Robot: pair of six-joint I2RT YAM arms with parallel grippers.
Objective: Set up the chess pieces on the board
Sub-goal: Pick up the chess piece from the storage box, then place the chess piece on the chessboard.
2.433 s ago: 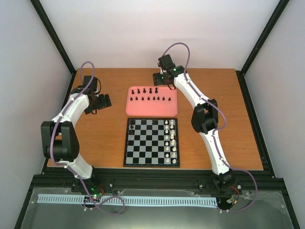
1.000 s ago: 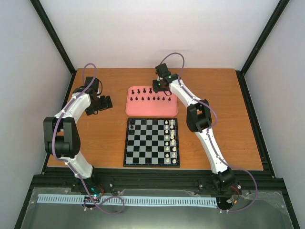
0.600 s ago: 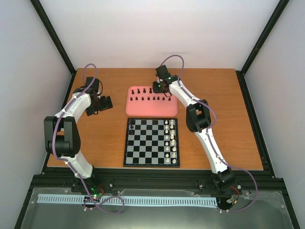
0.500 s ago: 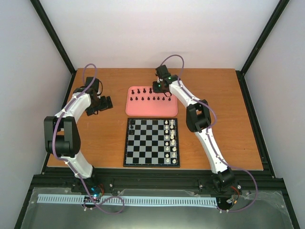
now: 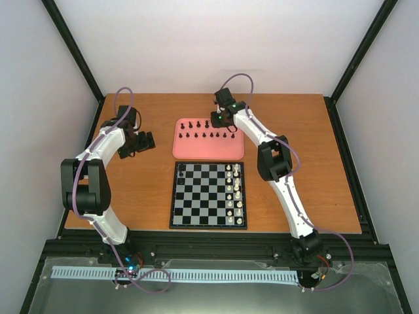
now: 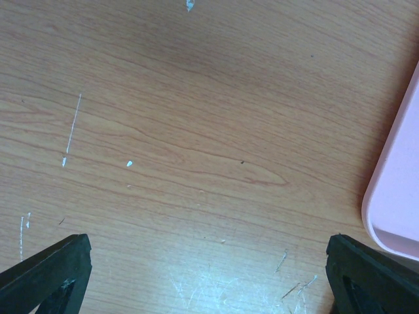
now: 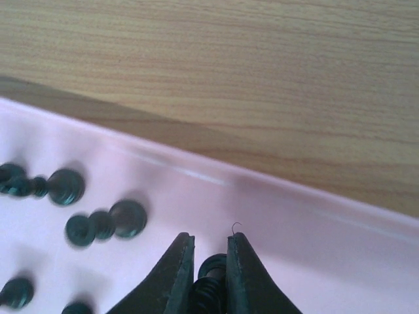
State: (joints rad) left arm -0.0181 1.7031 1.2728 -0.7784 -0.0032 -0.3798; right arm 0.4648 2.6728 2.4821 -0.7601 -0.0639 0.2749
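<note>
Small black chess pieces (image 5: 207, 135) stand in two rows on a pink tray (image 5: 196, 149) behind the board (image 5: 203, 196). One black piece (image 5: 181, 171) stands on the board's far left corner. My right gripper (image 5: 215, 120) is down over the tray's back row. In the right wrist view this gripper (image 7: 209, 252) is shut on a black piece (image 7: 213, 280), whose ribbed body shows between the fingers (image 7: 178, 265). Other black pieces (image 7: 124, 218) stand to its left. My left gripper (image 5: 145, 139) hangs open over bare wood, left of the tray.
White pieces (image 5: 232, 190) fill the two right-hand columns of the board. The tray's pale rim (image 7: 314, 209) runs just beyond the right fingertips, with wood behind it. In the left wrist view the tray's corner (image 6: 399, 196) shows at the right edge.
My right gripper came down from behind the tray onto its back row and its jaws closed round a black piece. The left arm has moved only slightly.
</note>
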